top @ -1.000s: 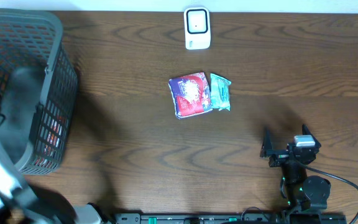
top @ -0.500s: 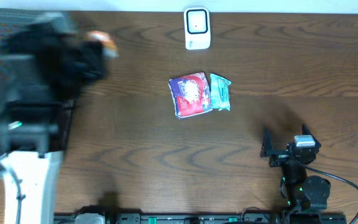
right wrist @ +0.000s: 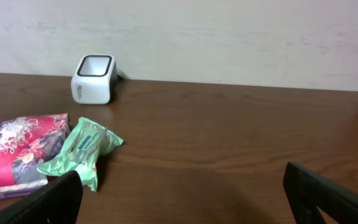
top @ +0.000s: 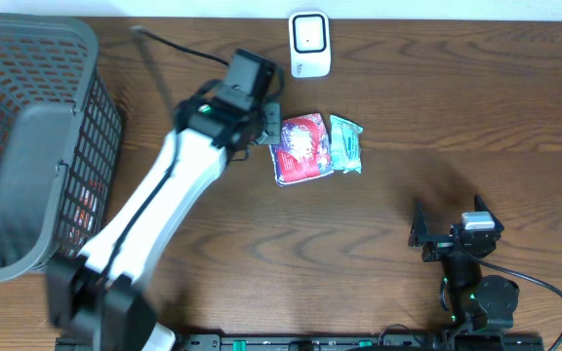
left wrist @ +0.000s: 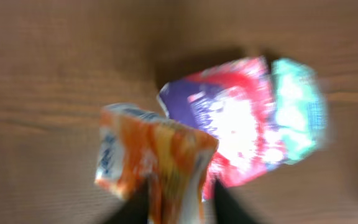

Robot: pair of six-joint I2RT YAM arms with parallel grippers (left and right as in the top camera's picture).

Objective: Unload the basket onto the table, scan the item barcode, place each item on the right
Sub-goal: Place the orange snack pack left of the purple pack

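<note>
Left gripper [left wrist: 180, 202] with an orange packet [left wrist: 154, 158] standing between its fingers.
Blur hides whether these jaws clamp the packet or merely flank it. Just past the fingertips, to the right, a red-and-purple packet [left wrist: 229, 124] lies on the table [left wrist: 55, 74], with a green packet [left wrist: 297, 109] touching its right edge. The right gripper [right wrist: 185, 196] is spread wide with nothing between its jaws; ahead and to its left lie the same two packets, and farther ahead the white scanner [right wrist: 93, 79].
</note>
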